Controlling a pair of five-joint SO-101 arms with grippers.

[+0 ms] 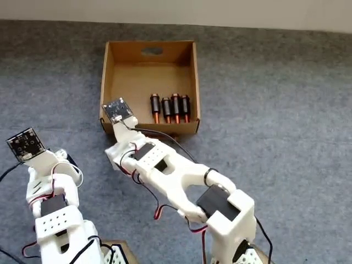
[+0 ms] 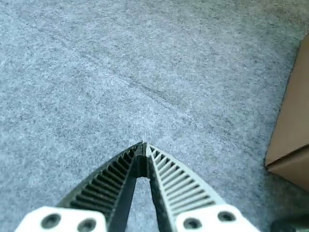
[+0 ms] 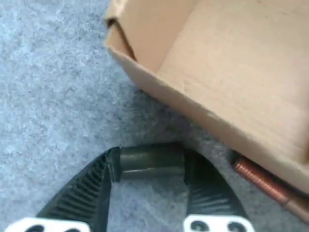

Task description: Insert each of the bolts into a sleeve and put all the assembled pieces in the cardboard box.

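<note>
The open cardboard box (image 1: 148,48) stands at the far middle of the carpet. Several assembled pieces (image 1: 170,108), dark sleeves with copper bolts, lie side by side against its near wall. My right gripper (image 3: 150,162) is low over the carpet just outside the box's near left corner, closing on a dark sleeve (image 3: 151,160) lying end to end between the fingers. A copper bolt (image 3: 263,182) lies on the carpet beside that sleeve, along the box wall (image 3: 193,104). My left gripper (image 2: 143,146) hovers shut and empty over bare carpet, left of the box.
Grey carpet covers the whole table. The right arm (image 1: 165,170) stretches from the near edge to the box corner, with loose cables beside it. The left arm (image 1: 49,192) stands at the near left. A corner of the box (image 2: 289,140) is close by the left gripper.
</note>
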